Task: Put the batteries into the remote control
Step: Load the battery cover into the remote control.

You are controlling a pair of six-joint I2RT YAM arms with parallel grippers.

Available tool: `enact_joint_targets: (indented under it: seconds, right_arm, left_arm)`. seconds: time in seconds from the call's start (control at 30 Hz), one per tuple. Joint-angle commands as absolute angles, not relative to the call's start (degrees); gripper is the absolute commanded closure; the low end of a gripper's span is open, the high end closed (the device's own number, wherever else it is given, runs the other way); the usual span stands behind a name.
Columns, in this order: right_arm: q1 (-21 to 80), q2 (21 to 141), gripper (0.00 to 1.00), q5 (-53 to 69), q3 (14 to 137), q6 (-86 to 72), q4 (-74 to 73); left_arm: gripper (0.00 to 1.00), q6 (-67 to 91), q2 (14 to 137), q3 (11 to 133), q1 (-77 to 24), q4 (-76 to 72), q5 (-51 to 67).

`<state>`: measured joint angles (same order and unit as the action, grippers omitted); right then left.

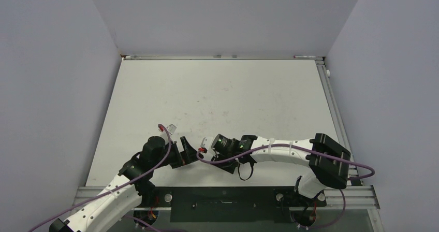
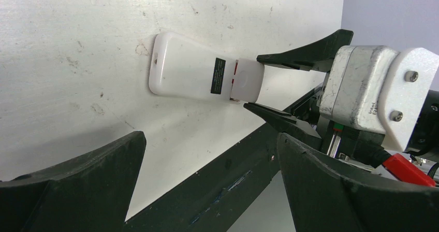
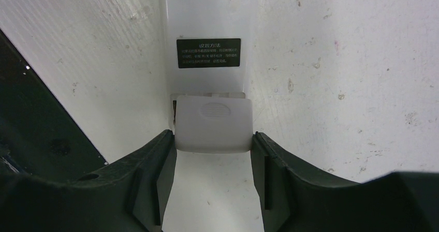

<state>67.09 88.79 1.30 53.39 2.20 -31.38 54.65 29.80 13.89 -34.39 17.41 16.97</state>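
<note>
Right pincer [image 3: 212,136] is clenched on the remote control [image 2: 191,71], its fingers [image 3: 155,164] pressing both sides of the battery cover [image 3: 213,126] at one end. That remote lies back-up on the white worktop [image 2: 77,61], close to the near edge, with its black label [image 3: 208,53] showing. Left pincer [image 2: 209,139] hangs released nearby, touching nothing.

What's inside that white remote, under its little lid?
The lid sits only slightly slid off the remote control, baring a thin gap with some red. Whether batteries lie inside is hidden by it.
</note>
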Motion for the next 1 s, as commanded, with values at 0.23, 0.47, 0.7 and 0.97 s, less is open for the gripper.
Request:
enact_joint_targets:
  seconds: [0.23, 0.47, 0.7, 0.97]
  right_arm:
    - [66.88, 89.23, 0.92, 0.50, 54.74, 2.59, -29.62]
    - [66.93, 88.49, 0.92, 0.70, 54.58, 3.37, -30.25]
    - [67.39, 87.84, 0.92, 0.46, 54.28, 4.47, -30.57]
    - [67.83, 88.27, 0.92, 0.61, 54.47, 5.74, -30.50]
  left_arm:
    - [0.04, 53.96, 29.78, 15.93, -34.10, 16.39, 17.65]
    - [0.04, 53.96, 29.85, 15.82, -34.10, 16.23, 17.82]
    - [0.04, 53.96, 30.01, 15.86, -34.10, 16.04, 17.99]
    - [0.04, 53.96, 30.14, 15.82, -34.10, 16.00, 18.16]
